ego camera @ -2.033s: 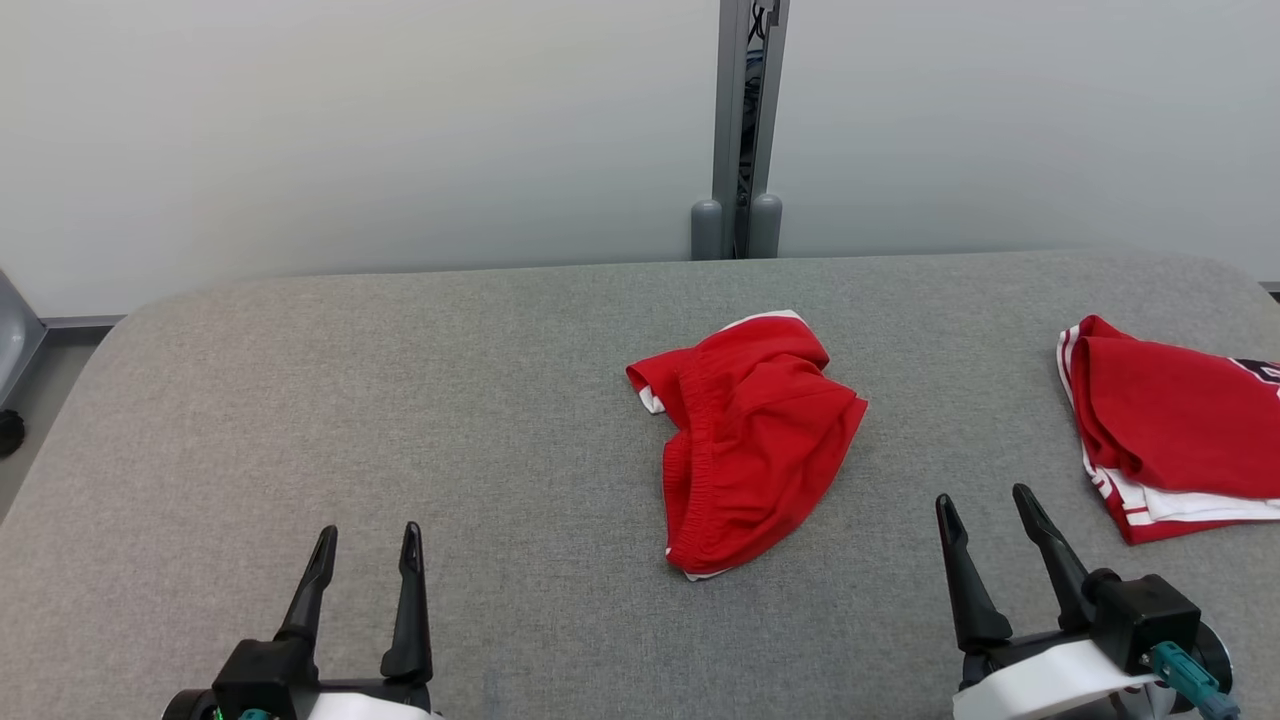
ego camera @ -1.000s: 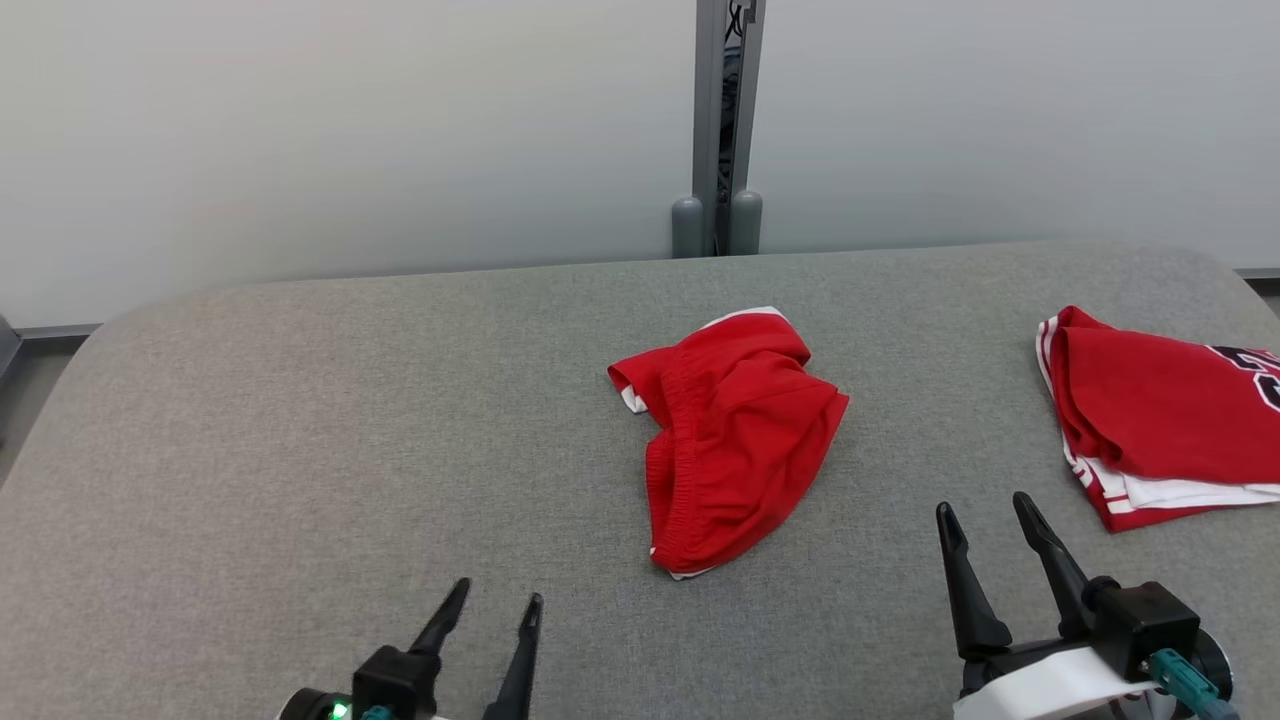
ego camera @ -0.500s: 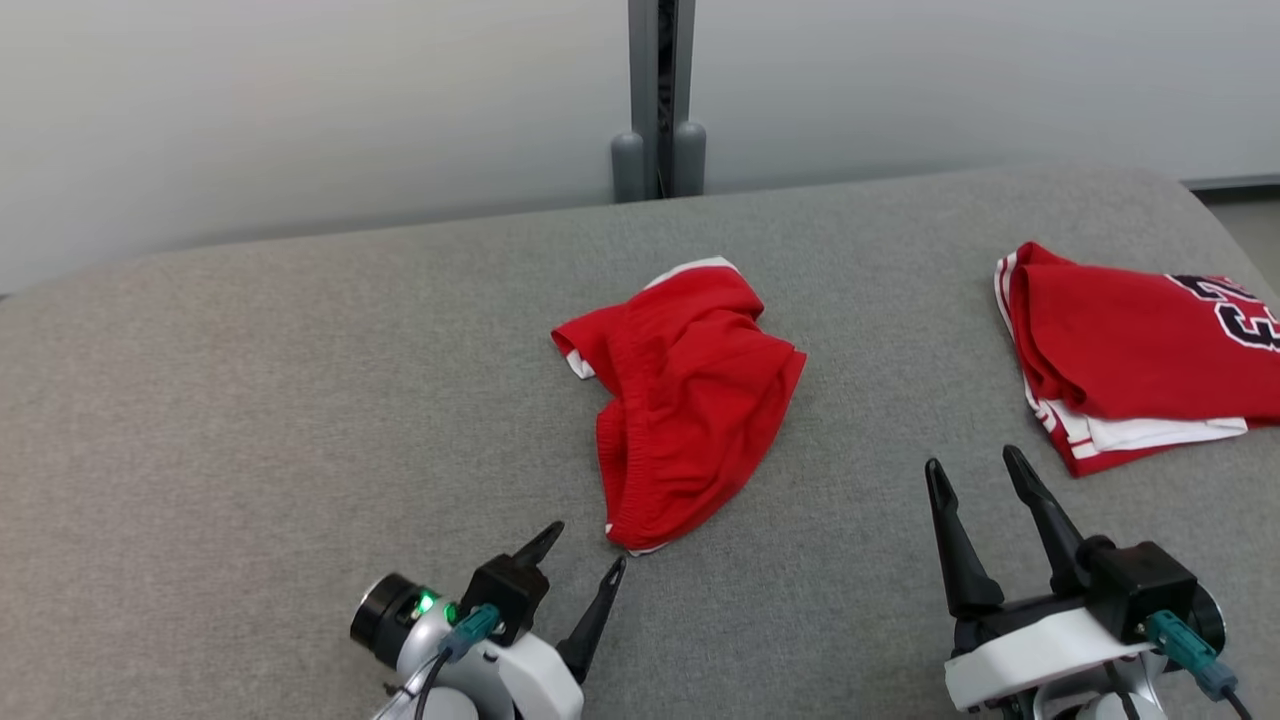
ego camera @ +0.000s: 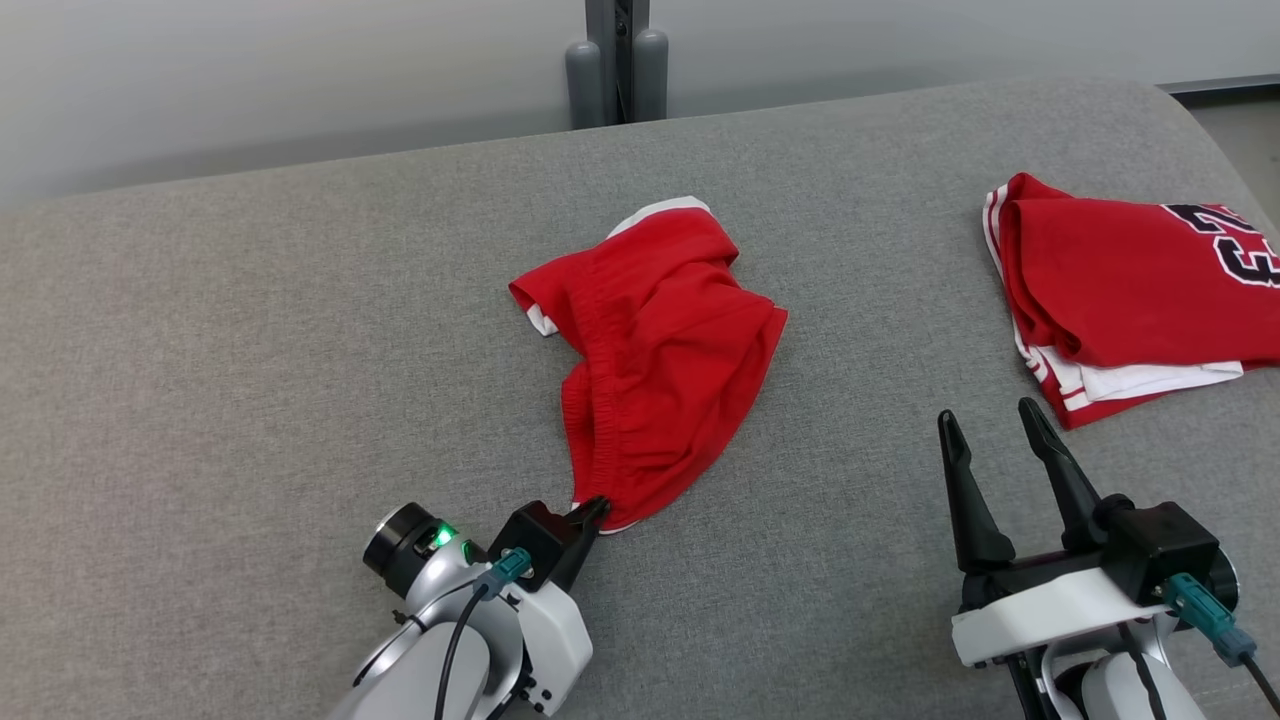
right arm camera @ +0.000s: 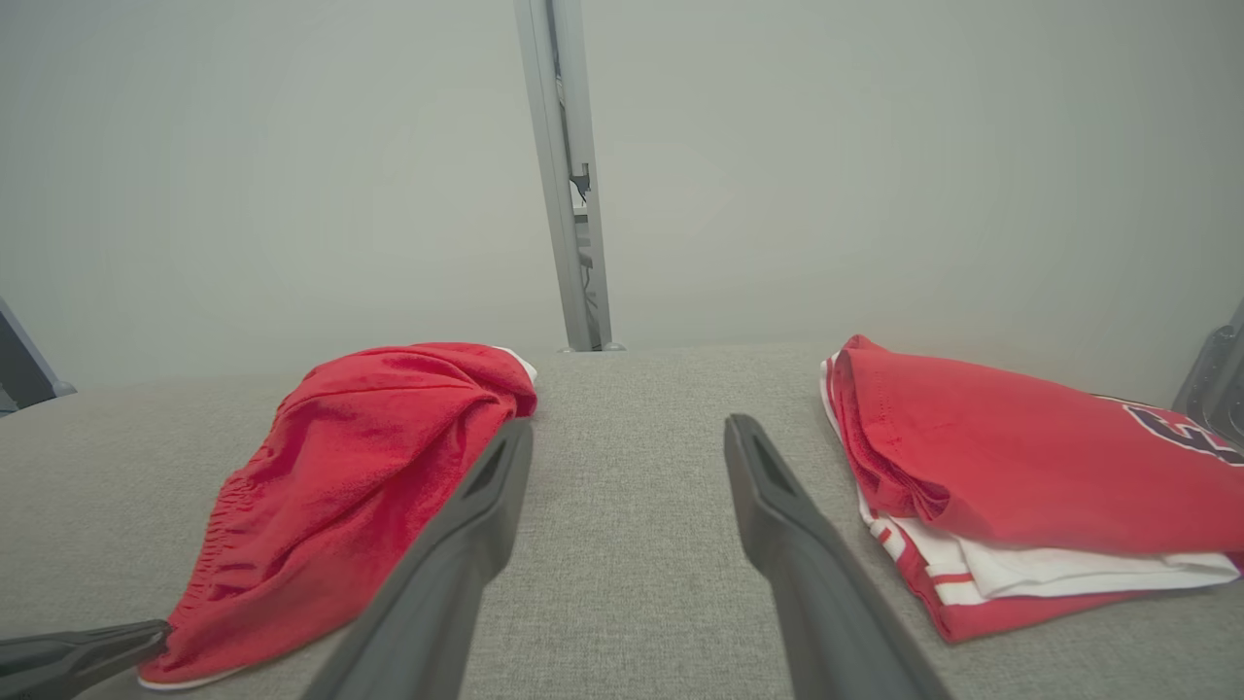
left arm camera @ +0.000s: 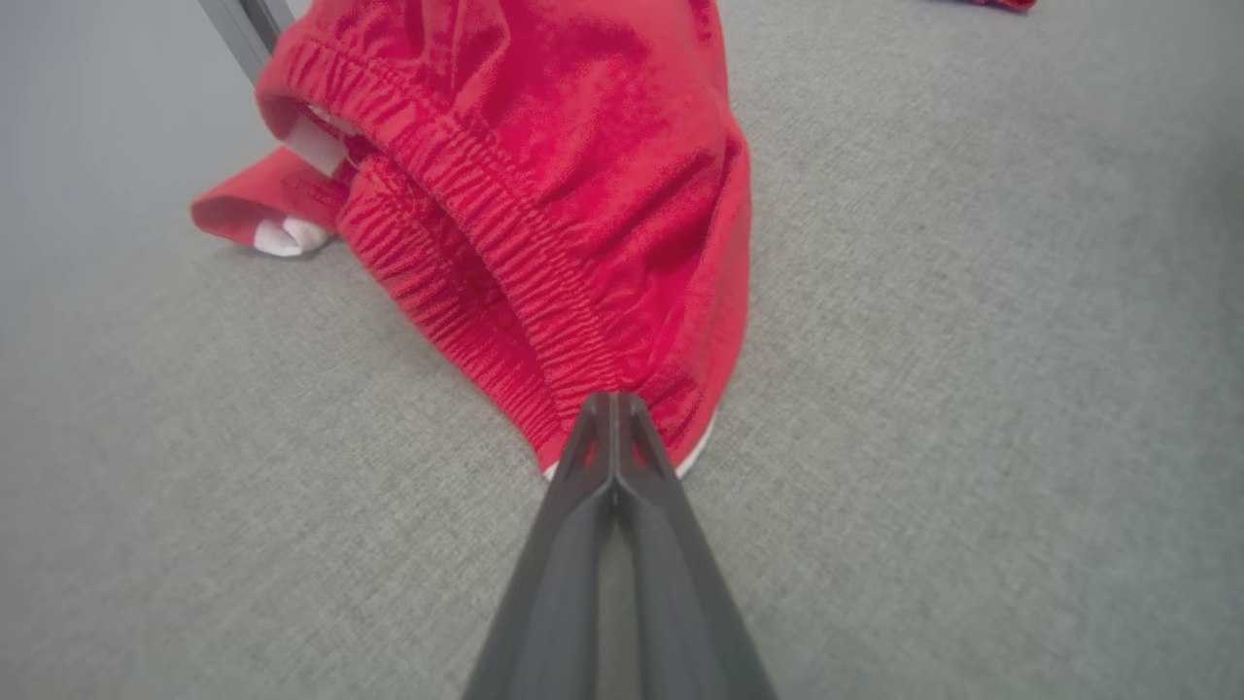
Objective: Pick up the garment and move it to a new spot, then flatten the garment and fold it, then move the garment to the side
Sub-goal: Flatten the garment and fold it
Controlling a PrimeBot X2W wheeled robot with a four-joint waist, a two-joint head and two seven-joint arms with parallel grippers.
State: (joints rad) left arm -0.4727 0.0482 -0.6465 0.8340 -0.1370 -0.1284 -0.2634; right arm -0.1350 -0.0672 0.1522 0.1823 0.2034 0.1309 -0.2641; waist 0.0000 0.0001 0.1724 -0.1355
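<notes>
The garment is a pair of crumpled red shorts with white trim, lying mid-table. My left gripper is shut on the garment's near corner, by the elastic waistband. In the left wrist view the two dark fingers meet with red cloth pinched at their tips. My right gripper stands open at the lower right, apart from the garment, with nothing between its fingers.
A folded red jersey with white trim and dark numbers lies at the table's right, close to my right gripper; it also appears in the right wrist view. The grey padded table has free room on the left. A grey post stands behind.
My left gripper moved forward to the garment's near corner and shut on it. The head camera tilted down and shifted. The right gripper stayed open in place.
</notes>
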